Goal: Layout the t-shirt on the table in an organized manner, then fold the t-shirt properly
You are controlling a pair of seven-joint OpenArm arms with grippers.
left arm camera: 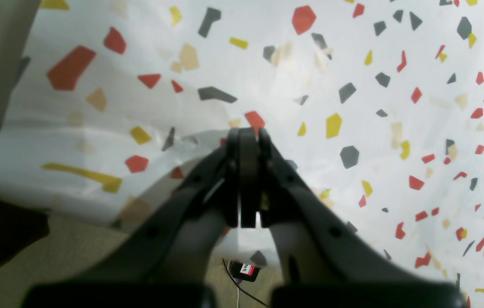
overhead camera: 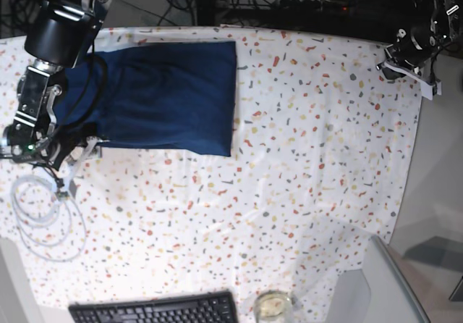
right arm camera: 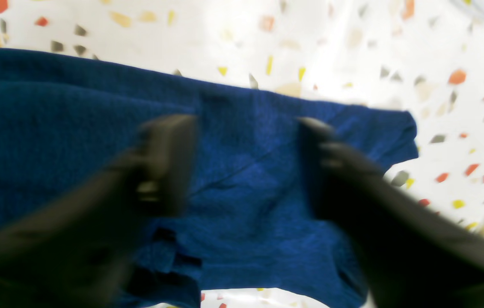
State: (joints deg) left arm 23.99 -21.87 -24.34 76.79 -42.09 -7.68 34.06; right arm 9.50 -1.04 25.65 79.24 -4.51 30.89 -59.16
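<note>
There is one t-shirt (overhead camera: 166, 95). It is dark blue. There is one table (overhead camera: 304, 164) with a white cloth full of little red, yellow and grey spots, too many to count. There are two robot arms. Each arm has one gripper, so that makes two: the left gripper (left arm camera: 248, 137) and the right gripper (right arm camera: 246, 158). Each gripper has two fingers. There is one black keyboard (overhead camera: 155, 310) at the near edge. There is one small round glass (overhead camera: 272, 305) beside it. There is one coil of white cable (overhead camera: 43, 218) on the cloth.
</note>
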